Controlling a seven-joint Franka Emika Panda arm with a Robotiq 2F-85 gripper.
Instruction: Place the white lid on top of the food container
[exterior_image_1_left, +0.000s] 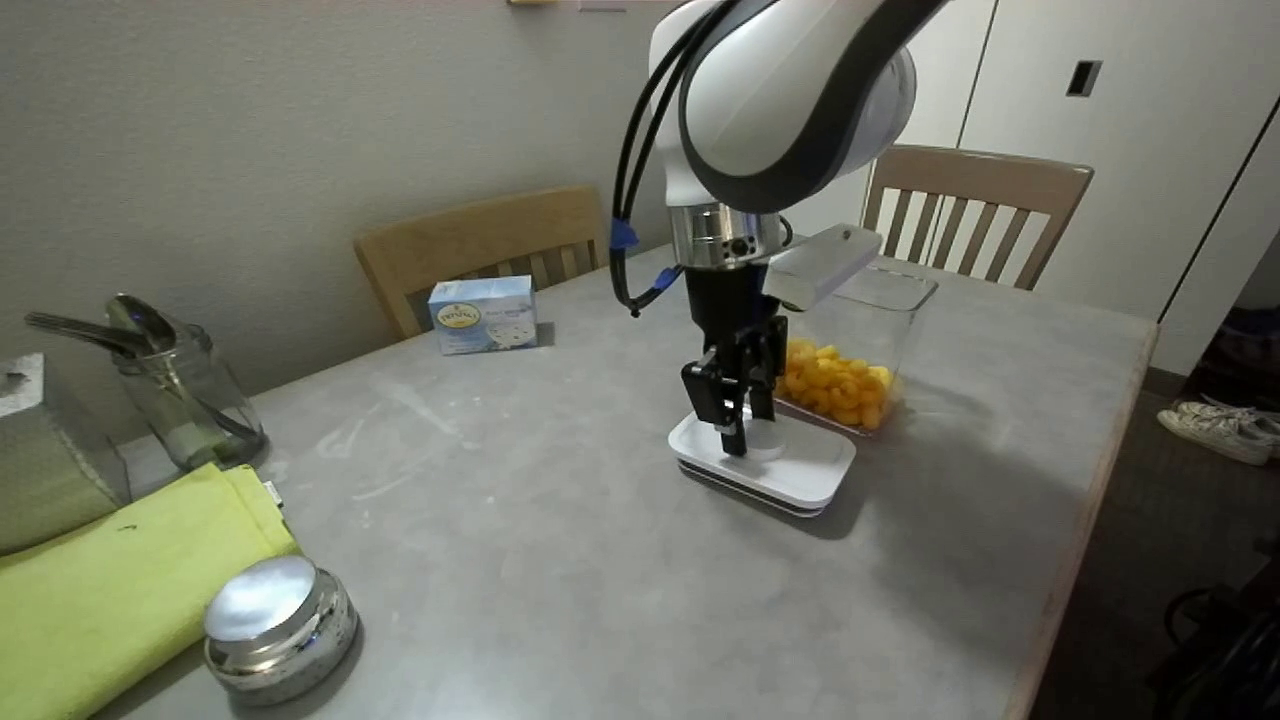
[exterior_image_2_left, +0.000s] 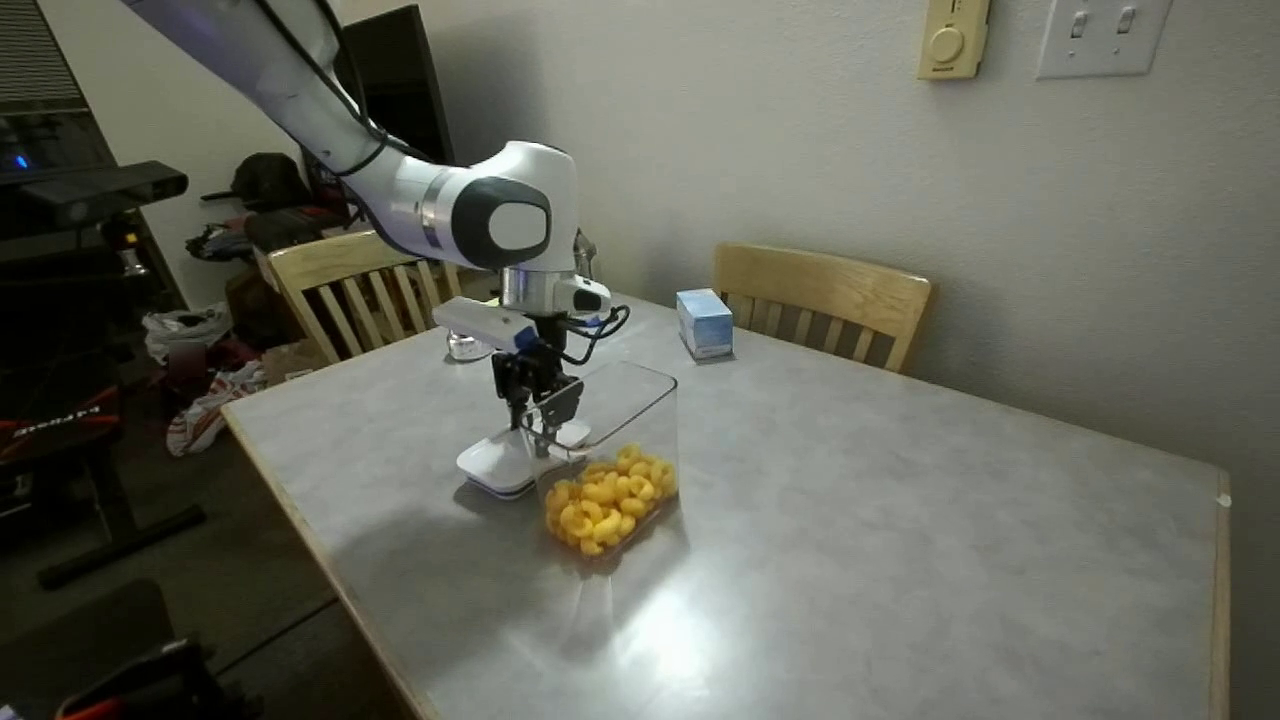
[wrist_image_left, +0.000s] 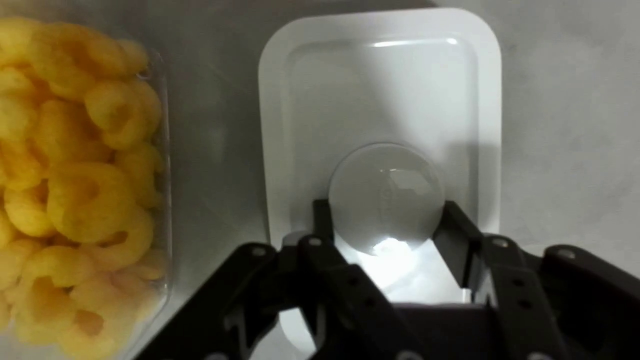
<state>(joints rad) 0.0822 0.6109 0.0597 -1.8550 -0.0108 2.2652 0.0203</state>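
In an exterior view the white lid (exterior_image_1_left: 800, 468) sits level on the near side, seemingly resting on the table (exterior_image_1_left: 560, 580), and the gripper (wrist_image_left: 386, 212) looks clenched on its round grey tab (wrist_image_left: 386, 192), fingers (wrist_image_left: 456, 235) to either side. Lifting is, I judge, the step in hand: make sure of the hold, then go straight up, level, higher than the food container (exterior_image_1_left: 872, 338), before any sideways travel. That container stands just beyond and to the right, uncovered, its yellow pieces (exterior_image_1_left: 835, 385) low inside; match corners there before pressing down gently.
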